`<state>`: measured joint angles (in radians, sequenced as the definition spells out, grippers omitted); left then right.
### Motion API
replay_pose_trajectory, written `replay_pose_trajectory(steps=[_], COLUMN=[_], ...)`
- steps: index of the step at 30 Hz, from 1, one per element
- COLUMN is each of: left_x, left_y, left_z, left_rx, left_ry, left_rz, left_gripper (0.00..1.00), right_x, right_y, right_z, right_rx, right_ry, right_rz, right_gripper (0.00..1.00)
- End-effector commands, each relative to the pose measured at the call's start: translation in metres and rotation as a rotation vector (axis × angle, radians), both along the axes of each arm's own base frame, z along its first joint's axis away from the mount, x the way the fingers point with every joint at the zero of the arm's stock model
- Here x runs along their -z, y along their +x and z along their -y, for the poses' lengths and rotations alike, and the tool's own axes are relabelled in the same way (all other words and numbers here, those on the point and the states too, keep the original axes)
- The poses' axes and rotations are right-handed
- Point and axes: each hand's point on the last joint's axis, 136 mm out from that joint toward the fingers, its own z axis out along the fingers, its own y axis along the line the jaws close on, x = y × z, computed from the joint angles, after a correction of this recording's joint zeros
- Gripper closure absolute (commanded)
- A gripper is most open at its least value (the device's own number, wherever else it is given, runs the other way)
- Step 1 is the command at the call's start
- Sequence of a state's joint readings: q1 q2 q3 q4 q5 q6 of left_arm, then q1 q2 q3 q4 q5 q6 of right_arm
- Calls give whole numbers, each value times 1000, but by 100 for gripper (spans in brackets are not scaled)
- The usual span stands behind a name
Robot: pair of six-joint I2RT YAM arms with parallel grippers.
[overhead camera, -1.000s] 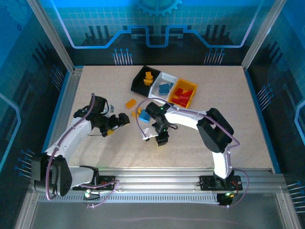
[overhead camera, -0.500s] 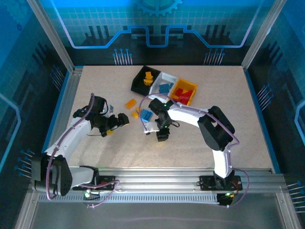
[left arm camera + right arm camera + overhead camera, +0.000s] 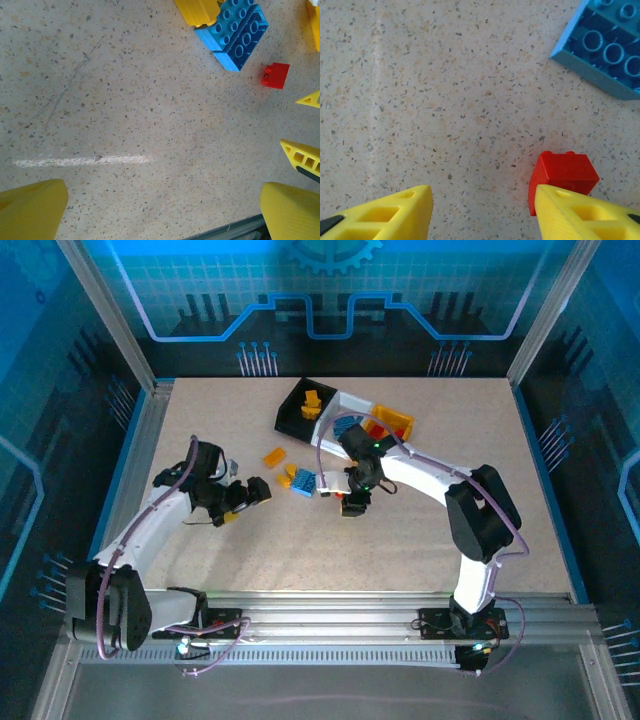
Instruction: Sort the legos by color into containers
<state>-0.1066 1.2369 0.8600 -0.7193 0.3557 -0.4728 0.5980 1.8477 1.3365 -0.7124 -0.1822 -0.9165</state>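
Note:
The containers stand at the back: the black bin [image 3: 293, 410] holds orange legos, the white bin [image 3: 352, 403] blue ones, and the yellow bin [image 3: 396, 423] red ones. Loose on the table lie an orange brick [image 3: 274, 456], a blue brick [image 3: 303, 482] [image 3: 235, 32] [image 3: 605, 55] and a small red brick [image 3: 275, 76] [image 3: 565, 172]. My right gripper [image 3: 342, 498] [image 3: 482, 215] hangs open low over the table. The red brick sits just outside its right finger [image 3: 580, 215], with nothing between the jaws. My left gripper [image 3: 260, 489] [image 3: 160, 210] is wide open over bare table, left of the bricks.
A second orange-yellow brick [image 3: 197, 10] [image 3: 287, 478] touches the blue one. My right arm's forearm [image 3: 420, 472] crosses in front of the white and yellow bins. In the left wrist view the right gripper's yellow fingertips [image 3: 302, 155] show at the right edge.
My right arm has swung toward the back and right, bringing its gripper beside the red brick, and its jaws have widened slightly. The left arm has not moved.

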Motion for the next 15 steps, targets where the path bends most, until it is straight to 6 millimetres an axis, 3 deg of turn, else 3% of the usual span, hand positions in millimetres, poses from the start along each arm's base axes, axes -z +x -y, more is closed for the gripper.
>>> replay_pose_trajectory(steps=[1, 9, 13, 14, 15], left_x=[2, 3, 5, 6, 6], left_y=[0, 1, 0, 1, 1], left_z=[-2, -4, -4, -4, -4], left_rx=[-20, -25, -26, -27, -27], left_ry=[-7, 2, 7, 6, 7], left_rz=[-12, -18, -24, -26, -28], left_gripper=[1, 1, 1, 1, 1], right_x=[1, 3, 7, 7, 9], right_y=[21, 41, 50, 52, 53], right_z=[3, 10, 12, 12, 12], right_rx=[108, 177, 222, 232, 238], right_ry=[21, 40, 50, 53, 55], right_rz=[6, 14, 1, -6, -12], right_gripper=[40, 32, 15, 1, 0])
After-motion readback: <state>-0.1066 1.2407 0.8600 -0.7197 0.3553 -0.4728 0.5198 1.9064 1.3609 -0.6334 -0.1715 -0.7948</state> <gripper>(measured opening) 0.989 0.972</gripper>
